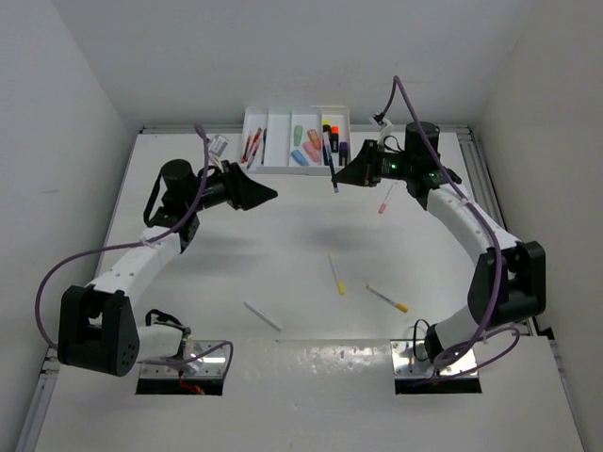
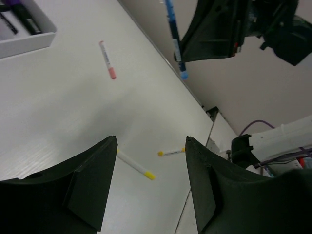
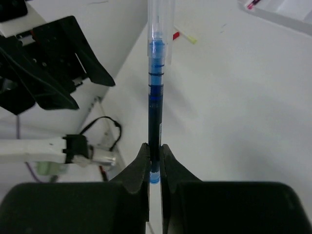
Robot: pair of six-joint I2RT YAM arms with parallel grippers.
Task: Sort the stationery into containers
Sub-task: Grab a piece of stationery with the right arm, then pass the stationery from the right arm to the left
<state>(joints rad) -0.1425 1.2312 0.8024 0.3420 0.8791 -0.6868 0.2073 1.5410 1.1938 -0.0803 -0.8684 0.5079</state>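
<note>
My right gripper (image 1: 339, 177) is shut on a blue pen (image 1: 334, 175) and holds it in the air just in front of the white four-compartment tray (image 1: 279, 117). In the right wrist view the pen (image 3: 155, 107) stands pinched between my fingers (image 3: 154, 148). My left gripper (image 1: 271, 195) is open and empty above the table, left of the pen; its jaws (image 2: 151, 141) stand wide apart. The tray holds red pens, green and orange highlighters and dark markers. On the table lie a pink pen (image 1: 384, 200), two yellow-capped pens (image 1: 336, 274) (image 1: 387, 298) and a white pen (image 1: 262, 315).
Silver base plates (image 1: 184, 363) (image 1: 438, 360) sit at the near edge. Purple cables (image 1: 85, 259) loop along both arms. White walls close in the table on the left, right and back. The left wrist view shows the pink pen (image 2: 107, 59) and a tray corner (image 2: 29, 41).
</note>
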